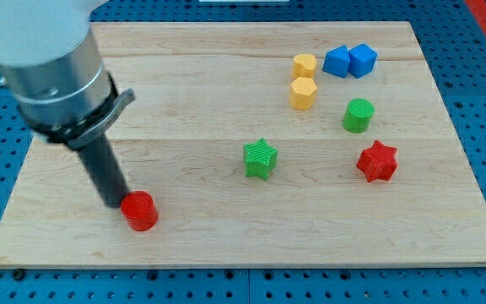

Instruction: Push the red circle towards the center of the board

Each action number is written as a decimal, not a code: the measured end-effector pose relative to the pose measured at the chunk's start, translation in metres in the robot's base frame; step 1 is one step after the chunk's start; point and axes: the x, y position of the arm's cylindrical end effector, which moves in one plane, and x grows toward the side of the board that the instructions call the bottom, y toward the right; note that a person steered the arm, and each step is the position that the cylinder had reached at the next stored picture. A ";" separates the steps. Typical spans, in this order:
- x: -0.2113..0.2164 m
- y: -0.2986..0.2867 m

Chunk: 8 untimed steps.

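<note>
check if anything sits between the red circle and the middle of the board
Nothing visible blocks it. My tip is right against the red circle on its left side, and the wood toward the center is bare. The green star sits about at the center, so the circle would meet it there.

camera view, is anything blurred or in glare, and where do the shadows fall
In the camera view the large grey arm housing at the view's top left looks soft and out of focus, while the blocks are sharp. The light is even, with no strong glare on the wooden board. Shadows are faint and short, hugging the red circle and the green star. My tip sits just to the view's left of the red circle.
</note>
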 end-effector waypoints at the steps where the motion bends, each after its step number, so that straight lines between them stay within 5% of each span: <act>1: 0.041 -0.031; 2: 0.050 -0.008; 4: 0.003 0.037; 6: 0.022 0.075; 8: -0.014 0.049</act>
